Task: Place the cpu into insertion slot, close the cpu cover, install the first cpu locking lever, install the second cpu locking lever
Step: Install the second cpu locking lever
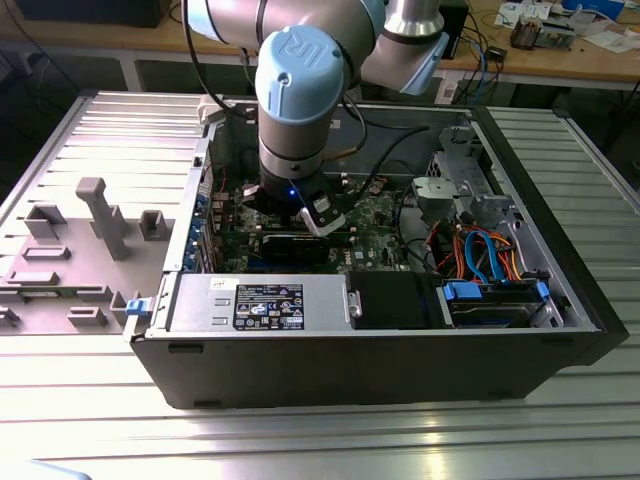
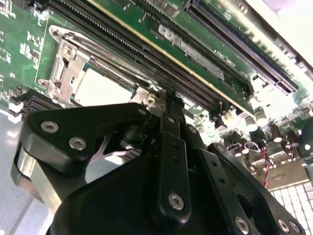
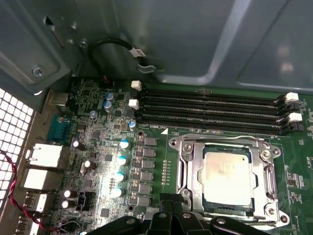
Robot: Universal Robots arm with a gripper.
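Observation:
The cpu (image 3: 227, 177), a silver square chip, lies flat in the insertion slot (image 3: 270, 211) on the green motherboard. The cpu cover (image 3: 192, 181), a silver frame with a square window, lies down flat around the chip. Thin lever rods run along the frame's sides. My gripper (image 3: 173, 211) hovers at the socket's near edge with its black fingers together and nothing between them. In the second wrist view the fingertips (image 2: 168, 100) sit right beside a corner of the cover (image 2: 66, 68), with the cpu (image 2: 100, 90) just beyond. In the exterior view the arm's wrist (image 1: 300, 200) reaches down into the open computer case.
Long black memory slots (image 3: 210, 110) run just past the socket. Capacitors (image 3: 122, 161) and rear ports stand on its other side. The case holds a power supply (image 1: 260, 300) and a drive bay with blue and orange cables (image 1: 490, 260). A grey fixture tray (image 1: 80, 250) lies at the exterior view's left.

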